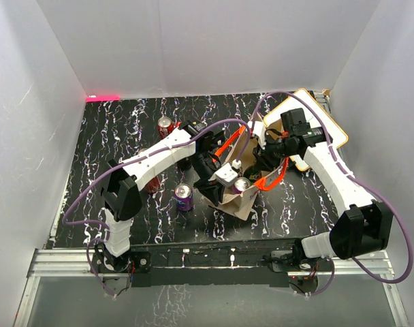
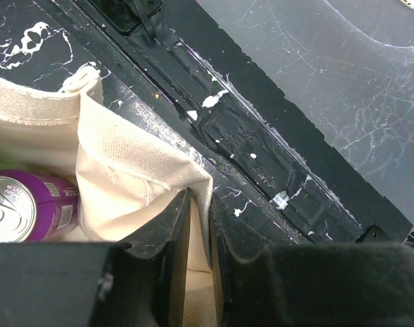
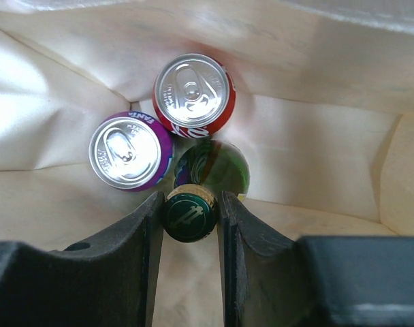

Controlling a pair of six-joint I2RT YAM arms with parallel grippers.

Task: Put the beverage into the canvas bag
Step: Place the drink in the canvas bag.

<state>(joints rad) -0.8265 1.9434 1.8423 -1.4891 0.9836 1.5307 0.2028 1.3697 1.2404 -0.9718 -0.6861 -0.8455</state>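
The beige canvas bag (image 1: 238, 201) with orange handles (image 1: 269, 180) stands open mid-table. My left gripper (image 1: 212, 172) is shut on the bag's rim; in the left wrist view the fabric (image 2: 125, 163) is pinched between the fingers (image 2: 200, 204). My right gripper (image 1: 263, 159) reaches into the bag and is shut (image 3: 188, 204) on the cap of a green bottle (image 3: 212, 169), held upright. Inside the bag (image 3: 316, 157) a purple can (image 3: 131, 151) and a red can (image 3: 193, 95) stand beside the bottle. The purple can also shows in the left wrist view (image 2: 30, 208).
On the black table a purple can (image 1: 184, 197) stands left of the bag. A red can (image 1: 165, 125) stands further back, and another red can (image 1: 152, 184) is partly under the left arm. A white board (image 1: 323, 122) lies at the back right.
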